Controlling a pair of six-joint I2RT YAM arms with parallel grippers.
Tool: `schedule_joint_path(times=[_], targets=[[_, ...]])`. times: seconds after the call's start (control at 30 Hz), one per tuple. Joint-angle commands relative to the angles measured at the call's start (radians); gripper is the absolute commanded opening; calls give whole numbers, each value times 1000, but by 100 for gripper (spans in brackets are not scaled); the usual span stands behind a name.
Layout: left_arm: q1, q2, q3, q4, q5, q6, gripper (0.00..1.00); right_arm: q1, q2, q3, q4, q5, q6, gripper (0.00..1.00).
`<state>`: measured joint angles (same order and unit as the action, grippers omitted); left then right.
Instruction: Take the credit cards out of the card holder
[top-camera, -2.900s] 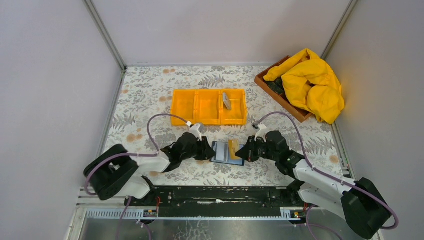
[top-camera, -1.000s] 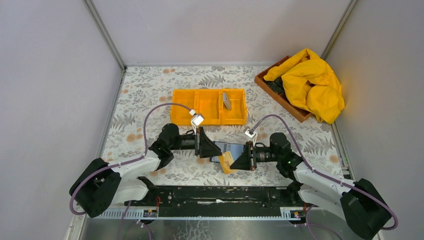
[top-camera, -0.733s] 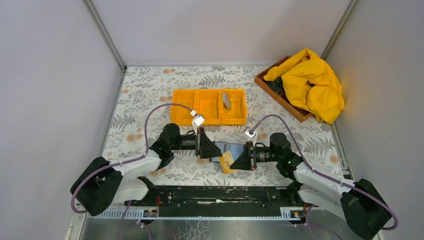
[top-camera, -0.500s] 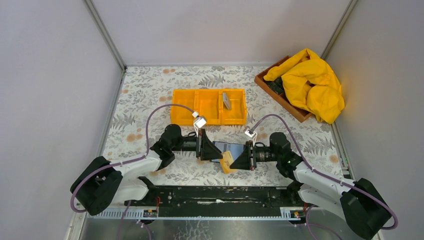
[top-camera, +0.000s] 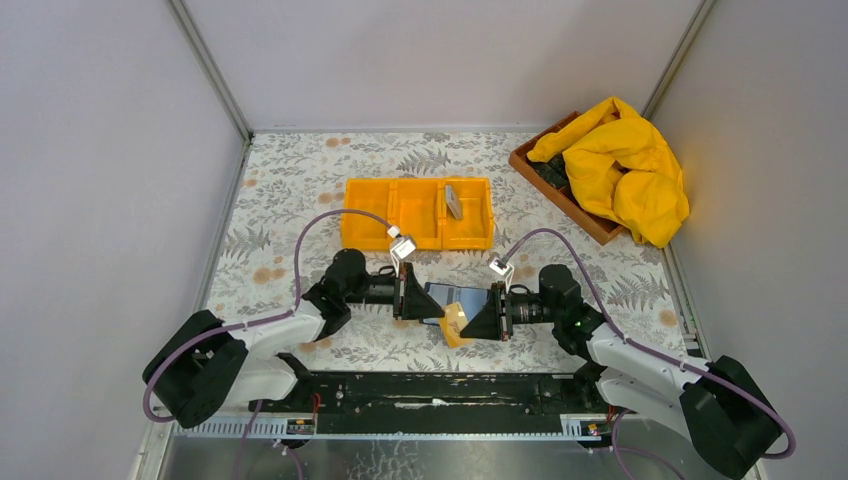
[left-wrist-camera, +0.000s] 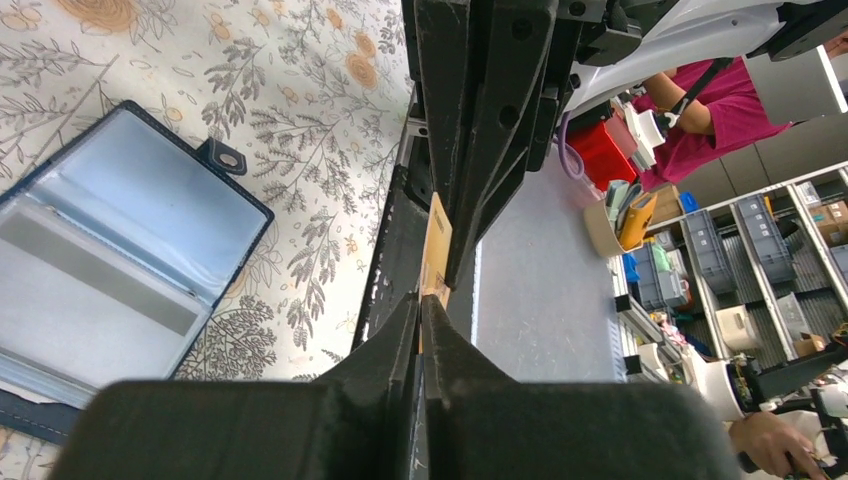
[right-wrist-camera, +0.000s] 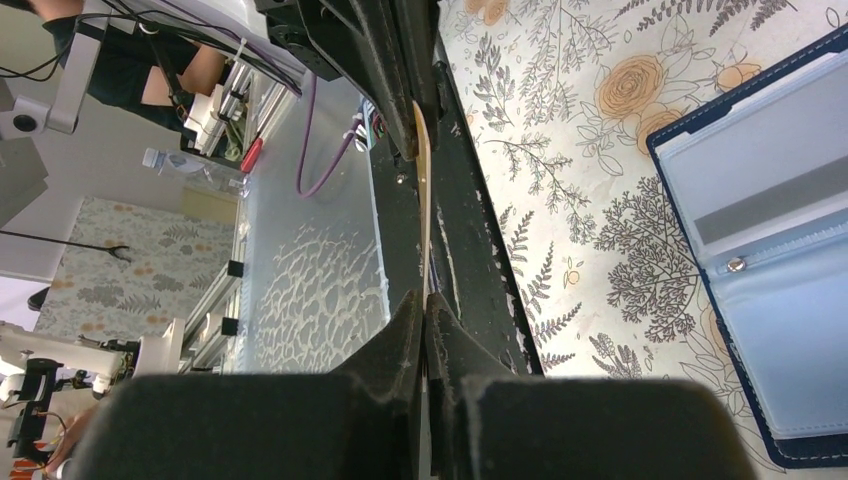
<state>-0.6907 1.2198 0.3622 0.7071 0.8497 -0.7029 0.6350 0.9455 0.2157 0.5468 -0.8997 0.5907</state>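
Just beside the open dark-blue folding card holder (top-camera: 455, 297): thin tan-orange card (top-camera: 455, 326), edge-up, clamped at opposite ends by closed right fingers (right-wrist-camera: 405, 335) and left fingers (left-wrist-camera: 395, 340), likely mid-handover; grey card (top-camera: 453, 200) beyond, in orange tray (top-camera: 365, 215).

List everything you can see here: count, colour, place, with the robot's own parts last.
dark blue folding card holder: one, grey-lined, open between the grippers
tan-orange flat card: one, tan-orange, pinched by both grippers
grey flat card: one, grey, tray's right compartment
orange plastic three-compartment tray: one, orange, beyond the holder
brown wooden box: one, brown, far right corner
crumpled yellow cloth: one, yellow, over the box
floral table cover: one, white-grey, under everything
left gripper: one, black, shut on the tan-orange card
right gripper: one, black, likewise
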Motion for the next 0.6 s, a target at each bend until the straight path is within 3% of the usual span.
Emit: schedule_joint_path(times=[0.0, 0.2, 0.3, 0.33, 0.4, 0.57], targets=[[-6, 14, 15, 21, 22, 20, 1, 2, 4, 43, 21, 0, -14, 0], [-6, 17, 9, 36, 28, 23, 0, 2, -4, 37, 8, 30, -18, 0], [-6, 18, 17, 8, -3, 34, 0, 2, -43, 38, -45, 104, -41, 32], [-5, 18, 20, -8, -19, 38, 0, 2, -64, 39, -67, 137, -49, 39], [0, 15, 28, -30, -59, 38, 0, 2, -126, 37, -126, 257, -58, 44], [15, 25, 74, -105, -161, 44, 0, 0, -409, 3, -304, 731, -66, 42]])
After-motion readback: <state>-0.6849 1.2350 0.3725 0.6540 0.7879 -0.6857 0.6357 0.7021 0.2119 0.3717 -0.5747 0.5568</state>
